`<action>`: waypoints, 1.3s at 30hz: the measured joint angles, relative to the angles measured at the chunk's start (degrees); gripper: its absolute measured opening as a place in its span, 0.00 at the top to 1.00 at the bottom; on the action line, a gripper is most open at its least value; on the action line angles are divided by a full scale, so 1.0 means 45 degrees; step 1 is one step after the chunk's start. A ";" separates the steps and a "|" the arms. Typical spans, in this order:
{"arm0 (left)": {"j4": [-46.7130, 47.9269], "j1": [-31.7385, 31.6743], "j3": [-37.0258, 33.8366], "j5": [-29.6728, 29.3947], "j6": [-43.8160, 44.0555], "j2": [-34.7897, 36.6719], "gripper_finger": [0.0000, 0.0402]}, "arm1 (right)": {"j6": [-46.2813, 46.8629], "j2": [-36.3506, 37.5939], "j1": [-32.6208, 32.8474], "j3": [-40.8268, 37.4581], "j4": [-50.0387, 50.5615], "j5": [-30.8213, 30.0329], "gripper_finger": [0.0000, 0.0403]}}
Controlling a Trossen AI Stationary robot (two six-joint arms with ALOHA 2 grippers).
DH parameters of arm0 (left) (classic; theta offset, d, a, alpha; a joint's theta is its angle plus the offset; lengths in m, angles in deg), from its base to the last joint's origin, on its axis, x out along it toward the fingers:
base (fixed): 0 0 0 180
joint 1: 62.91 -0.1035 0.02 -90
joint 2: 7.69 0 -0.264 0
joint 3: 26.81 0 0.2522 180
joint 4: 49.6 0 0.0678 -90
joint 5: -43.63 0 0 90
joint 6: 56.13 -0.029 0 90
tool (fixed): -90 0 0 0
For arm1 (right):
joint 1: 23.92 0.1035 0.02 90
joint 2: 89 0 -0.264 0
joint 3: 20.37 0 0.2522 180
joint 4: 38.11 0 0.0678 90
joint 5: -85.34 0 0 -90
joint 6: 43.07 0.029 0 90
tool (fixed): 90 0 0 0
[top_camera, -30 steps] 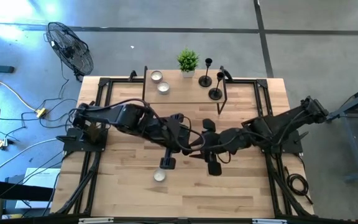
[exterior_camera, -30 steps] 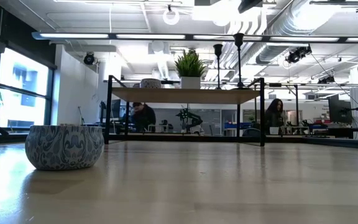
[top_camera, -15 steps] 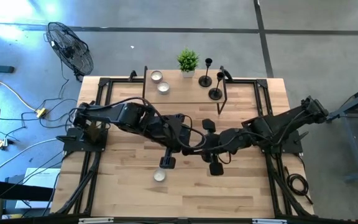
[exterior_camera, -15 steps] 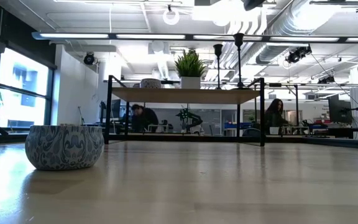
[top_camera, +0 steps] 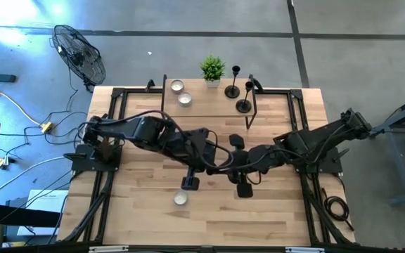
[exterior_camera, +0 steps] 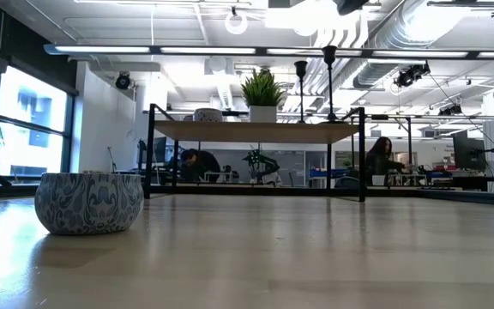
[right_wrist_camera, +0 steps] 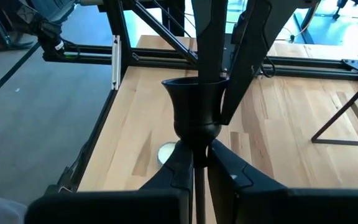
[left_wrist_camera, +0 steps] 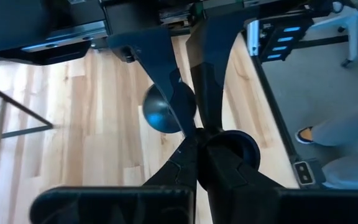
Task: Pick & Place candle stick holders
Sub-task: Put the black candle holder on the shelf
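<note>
One black candle stick holder [right_wrist_camera: 197, 109] hangs in the air over mid-table, between my two grippers. My left gripper [left_wrist_camera: 197, 134] reaches in from the table's left and is shut on it. My right gripper [right_wrist_camera: 199, 152] comes from the right, also shut on it. In the high view the two grippers [top_camera: 220, 163] [top_camera: 230, 166] meet tip to tip and hide the holder. Two more candle stick holders [top_camera: 232, 88] [top_camera: 244, 104] stand upright on their round bases on the raised shelf [top_camera: 202, 107] at the far edge. My left gripper pinches the holder between its two fingers at a slim part [left_wrist_camera: 196, 127], with the round base [left_wrist_camera: 160, 112] on one side and a ring-shaped cup [left_wrist_camera: 232, 149] on the other. The fingers slant down from the table's left. The holder is clear of the table. My right gripper pinches the narrow neck [right_wrist_camera: 195, 142] just under the holder's flared end between its two fingers. The fingers slant down from the table's right. The flared end stands above the fingertips, clear of the table, with the left arm's fingers [right_wrist_camera: 211, 43] behind it.
A patterned bowl [top_camera: 181, 199] [exterior_camera: 89, 202] sits on the table near the front, left of centre. On the shelf stand a small green plant [top_camera: 212, 68] and two white tealight cups [top_camera: 176, 86] [top_camera: 184, 99]. Black frame rails run along both table sides. People sit in the room behind.
My right gripper has shut on the held candle stick holder, staying where it was. My left gripper has kept its hold, and the holder has stayed in the air over mid-table.
</note>
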 joint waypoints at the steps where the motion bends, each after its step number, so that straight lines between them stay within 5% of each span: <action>1: 0.0000 0.0001 0.0000 -0.0219 -0.0006 0.0000 0.98 | 0.0034 0.0000 0.0000 0.0000 0.0009 -0.0020 0.96; 8: -0.0004 0.0011 0.0000 -0.0839 -0.0001 0.0000 0.91 | 0.0227 0.0010 -0.0010 0.0000 0.0070 -0.0061 0.97; 39: -0.0783 0.0446 0.0374 -0.1685 -0.0280 0.0622 0.89 | 0.0604 -0.0019 0.0015 -0.0039 0.1059 -0.0386 1.00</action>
